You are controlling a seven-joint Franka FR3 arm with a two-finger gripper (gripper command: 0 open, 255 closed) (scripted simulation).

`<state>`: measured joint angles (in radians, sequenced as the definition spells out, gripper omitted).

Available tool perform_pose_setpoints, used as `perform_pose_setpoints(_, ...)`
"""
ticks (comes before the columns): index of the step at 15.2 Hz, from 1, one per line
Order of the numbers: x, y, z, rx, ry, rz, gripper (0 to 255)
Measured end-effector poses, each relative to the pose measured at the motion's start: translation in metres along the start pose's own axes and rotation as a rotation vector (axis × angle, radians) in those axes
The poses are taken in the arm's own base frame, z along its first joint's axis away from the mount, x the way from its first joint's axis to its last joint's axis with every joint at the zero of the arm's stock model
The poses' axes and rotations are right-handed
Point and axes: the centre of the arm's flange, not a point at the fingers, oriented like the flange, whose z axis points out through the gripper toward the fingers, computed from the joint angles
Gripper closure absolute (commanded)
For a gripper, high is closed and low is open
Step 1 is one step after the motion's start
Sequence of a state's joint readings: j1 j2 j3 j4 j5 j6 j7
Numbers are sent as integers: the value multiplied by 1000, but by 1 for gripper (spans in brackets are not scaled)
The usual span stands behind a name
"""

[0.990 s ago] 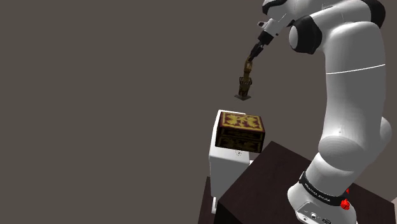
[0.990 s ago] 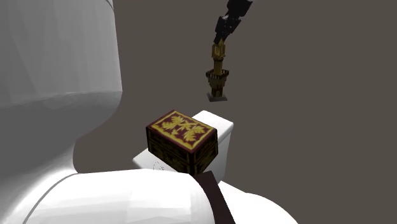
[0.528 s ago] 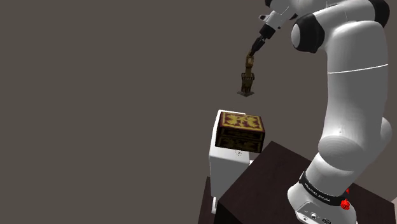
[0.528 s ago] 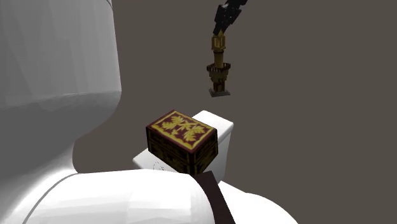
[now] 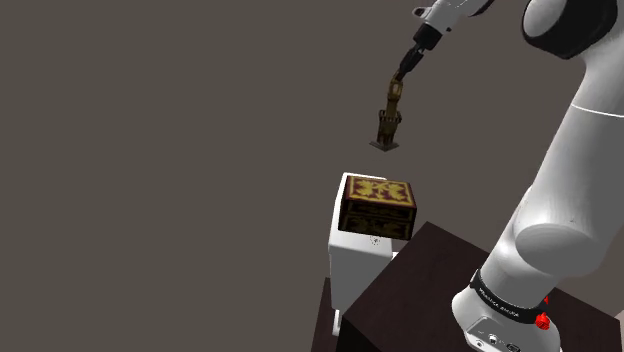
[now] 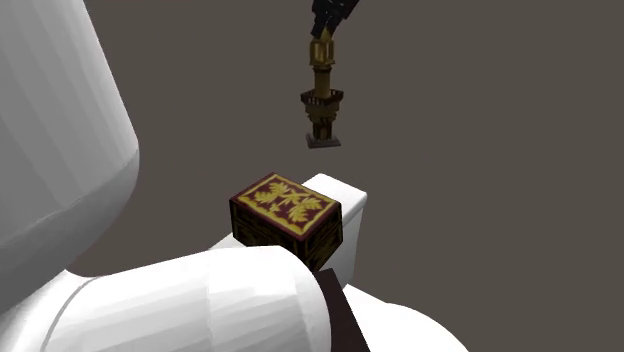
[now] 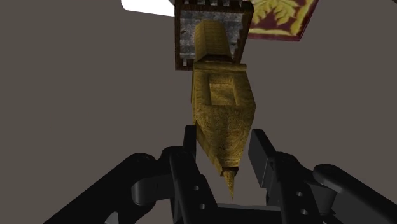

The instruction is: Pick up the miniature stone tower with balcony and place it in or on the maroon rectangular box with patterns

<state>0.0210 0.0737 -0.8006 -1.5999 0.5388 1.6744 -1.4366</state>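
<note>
Gripper [image 7: 226, 145] clenched on the pointed golden roof of the miniature tower [image 7: 219, 108] — black fingers press its two sides, only narrowly apart. The tower hangs upright in the air, above and clear of the maroon box [image 5: 378, 205]. Rough ochre shaft, dark railed balcony, square grey base — the box's lid bears yellow leaf patterns and rests on a white block [image 5: 352, 262].

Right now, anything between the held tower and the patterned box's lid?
Nothing visible. The gripper is shut on the tower at its pointed top, and it hangs upright in open air above the maroon box, slightly off to one side. The box sits on a white block, with its patterned top bare.
</note>
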Motion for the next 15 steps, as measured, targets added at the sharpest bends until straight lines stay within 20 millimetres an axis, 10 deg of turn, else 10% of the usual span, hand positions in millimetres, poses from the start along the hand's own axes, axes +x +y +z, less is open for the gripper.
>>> perform_pose_setpoints(11,30,-139,-53,2,0,-2,255)
perform_pose_setpoints(15,28,-156,-43,0,-1,0,255)
